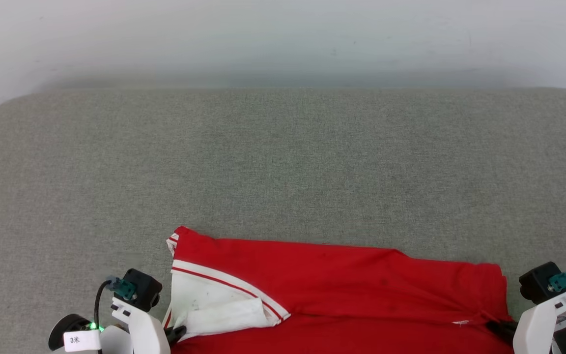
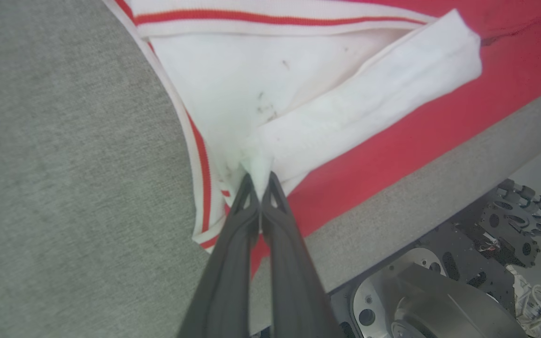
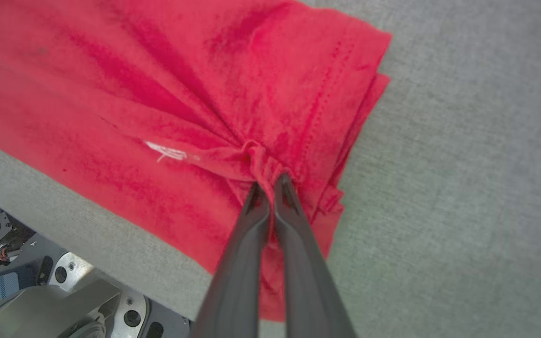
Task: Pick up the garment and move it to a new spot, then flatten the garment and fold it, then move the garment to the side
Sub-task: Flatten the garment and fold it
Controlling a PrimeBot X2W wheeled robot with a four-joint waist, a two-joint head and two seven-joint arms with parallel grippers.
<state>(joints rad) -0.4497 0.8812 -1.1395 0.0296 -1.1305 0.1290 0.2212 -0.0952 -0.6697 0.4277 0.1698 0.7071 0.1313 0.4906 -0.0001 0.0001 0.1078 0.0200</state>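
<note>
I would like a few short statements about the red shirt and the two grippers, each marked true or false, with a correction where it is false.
1. The left gripper is shut on the white sleeve of the garment. True.
2. The right gripper hangs open above the cloth. False: it is shut on a pinch of red cloth beside the stitched hem.
3. The garment lies near the robot's edge of the grey surface. True.
4. A large number is visible on the garment. False: plain red cloth, the sleeve and striped trim are visible, without lettering.
</note>
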